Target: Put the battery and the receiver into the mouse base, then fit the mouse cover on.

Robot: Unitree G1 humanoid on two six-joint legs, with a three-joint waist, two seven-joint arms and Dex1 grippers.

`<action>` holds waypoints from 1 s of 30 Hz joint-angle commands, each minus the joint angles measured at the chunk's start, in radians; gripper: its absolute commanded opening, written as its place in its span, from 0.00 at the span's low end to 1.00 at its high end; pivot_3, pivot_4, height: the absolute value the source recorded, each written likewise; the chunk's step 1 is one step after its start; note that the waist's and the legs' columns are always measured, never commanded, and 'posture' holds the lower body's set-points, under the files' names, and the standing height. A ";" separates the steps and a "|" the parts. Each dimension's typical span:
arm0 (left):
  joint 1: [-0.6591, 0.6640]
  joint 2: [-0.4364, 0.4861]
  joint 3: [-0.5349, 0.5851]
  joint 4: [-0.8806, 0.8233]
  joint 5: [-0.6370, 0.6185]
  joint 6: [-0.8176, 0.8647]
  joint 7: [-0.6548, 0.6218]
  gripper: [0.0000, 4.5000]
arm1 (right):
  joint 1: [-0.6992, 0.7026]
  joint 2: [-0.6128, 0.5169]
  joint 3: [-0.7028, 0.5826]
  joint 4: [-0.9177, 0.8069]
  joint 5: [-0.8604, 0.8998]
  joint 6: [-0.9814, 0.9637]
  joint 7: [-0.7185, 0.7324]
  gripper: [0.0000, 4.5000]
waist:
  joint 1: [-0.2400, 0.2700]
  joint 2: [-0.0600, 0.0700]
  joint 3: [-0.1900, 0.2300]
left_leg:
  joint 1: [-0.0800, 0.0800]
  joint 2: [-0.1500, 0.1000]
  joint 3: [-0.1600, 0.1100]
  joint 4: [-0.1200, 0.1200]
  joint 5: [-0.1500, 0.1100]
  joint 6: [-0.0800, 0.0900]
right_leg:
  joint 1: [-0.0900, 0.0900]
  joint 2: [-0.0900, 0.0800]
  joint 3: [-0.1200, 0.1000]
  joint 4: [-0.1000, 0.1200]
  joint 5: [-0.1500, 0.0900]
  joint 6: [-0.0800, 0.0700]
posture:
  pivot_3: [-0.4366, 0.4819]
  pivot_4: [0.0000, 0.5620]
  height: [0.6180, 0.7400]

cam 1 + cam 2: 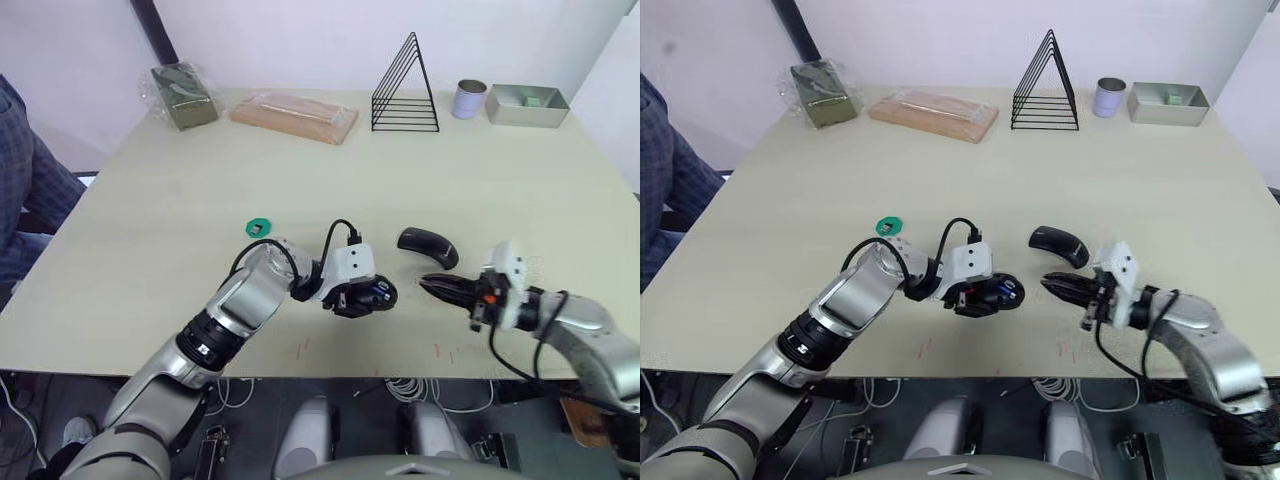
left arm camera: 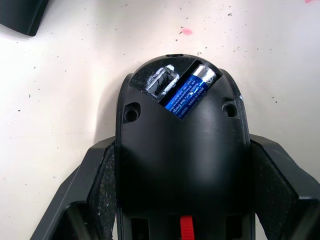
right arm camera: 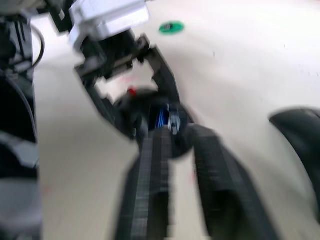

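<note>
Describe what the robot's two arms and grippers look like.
Both arms are silver-grey metal with black joint bands and looping black cables. Each wrist carries a white boxy housing. The left gripper and right gripper each have two black fingers; the left's pads look rough and speckled.

The mouse base (image 2: 182,150) is flanked on both sides by the left gripper (image 1: 352,297), so its sides are blocked; its top, with the battery (image 2: 190,91), is left exposed. A narrow strip of bare table (image 1: 300,170) is left between base and right gripper (image 1: 440,287). Just beyond that strip lies the cover (image 1: 428,245). A green disc (image 1: 259,227) lies far-left of the base. The table's middle is open; clutter is kept to the far edge.
</note>
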 commanded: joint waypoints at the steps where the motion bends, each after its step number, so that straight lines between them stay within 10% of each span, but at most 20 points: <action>1: 0.008 -0.004 -0.028 0.014 -0.003 0.006 -0.005 0.66 | 0.044 -0.047 -0.097 -0.041 0.042 -0.022 0.058 0.57 | -0.003 0.000 0.000 | 0.000 0.000 0.000 0.000 0.000 0.000 | 0.000 0.000 0.000 0.000 0.000 0.000 | 0.48 0.27 1.00; 6: 0.007 0.004 -0.026 0.014 -0.002 0.000 -0.010 0.66 | 0.128 -0.105 -0.188 -0.076 0.058 -0.049 0.120 0.98 | -0.005 -0.002 0.002 | 0.001 -0.001 0.001 0.000 0.000 0.000 | 0.000 -0.002 0.001 0.000 -0.002 0.004 | 0.48 0.27 1.00; 21: -0.005 0.004 -0.025 0.039 0.004 -0.030 -0.015 0.66 | 0.192 -0.100 -0.251 -0.098 0.065 -0.085 0.140 0.98 | -0.003 -0.004 0.003 | 0.000 0.000 0.000 0.000 0.000 0.000 | 0.000 -0.003 0.000 0.000 -0.003 0.005 | 0.48 0.27 1.00; 25: -0.014 0.003 -0.017 0.029 0.001 -0.031 -0.015 1.00 | 0.191 -0.098 -0.248 -0.097 0.071 -0.086 0.139 1.00 | -0.004 -0.005 0.004 | 0.000 0.000 0.000 0.000 0.000 0.000 | 0.000 -0.003 0.000 0.000 -0.003 0.005 | 0.48 0.27 1.00; 30: -0.011 0.009 0.016 -0.008 -0.031 -0.008 -0.021 1.00 | 0.178 -0.094 -0.242 -0.094 0.071 -0.086 0.134 1.00 | -0.004 -0.007 0.006 | -0.001 0.001 0.000 0.000 0.000 0.000 | -0.001 -0.003 0.000 0.000 -0.003 0.005 | 0.48 0.27 1.00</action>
